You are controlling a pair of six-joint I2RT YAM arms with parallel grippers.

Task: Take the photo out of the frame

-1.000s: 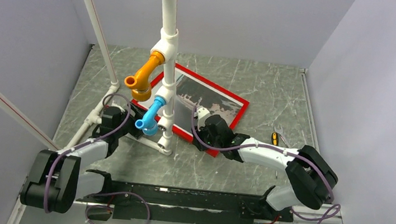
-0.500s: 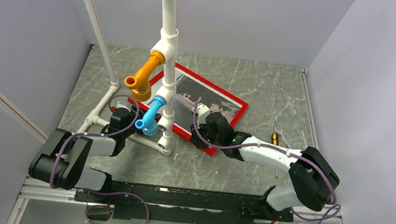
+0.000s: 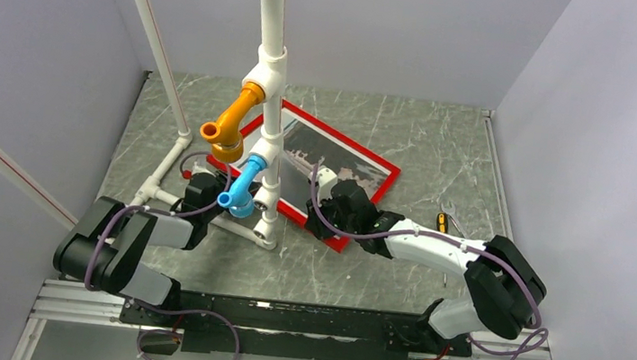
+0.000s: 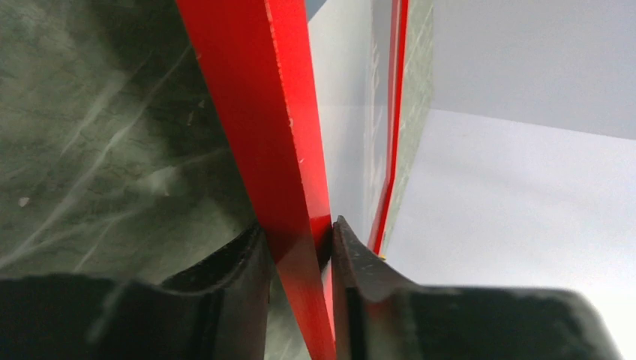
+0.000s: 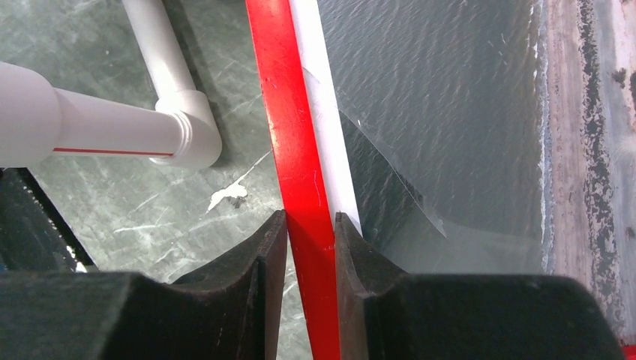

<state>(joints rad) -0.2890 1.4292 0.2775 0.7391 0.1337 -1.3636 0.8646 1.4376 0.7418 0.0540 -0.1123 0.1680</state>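
Observation:
The red frame (image 3: 390, 177) has its near edge raised off the marble table with the grey landscape photo (image 3: 335, 159) inside it. My left gripper (image 3: 213, 184) sits at the frame's left end, partly behind the blue pipe elbow. Its wrist view shows the frame bar (image 4: 255, 97) pinched between both fingers, so the left gripper (image 4: 296, 229) is shut on it. My right gripper (image 3: 322, 209) is at the frame's near edge. In the right wrist view it (image 5: 310, 217) is shut on the red bar (image 5: 296, 150), with the photo (image 5: 450, 112) and its pale border just to the right.
A white pipe stand (image 3: 268, 75) with an orange elbow (image 3: 229, 124) and a blue elbow (image 3: 241, 188) rises over the frame's left part. Its base pipe (image 5: 157, 127) lies close to the left of the right gripper. A small yellow-and-black object (image 3: 442, 221) lies to the right. Walls enclose the table.
My left arm has swung right to the frame's left end and its jaws have shut on the red bar. The right gripper has kept its hold in place.

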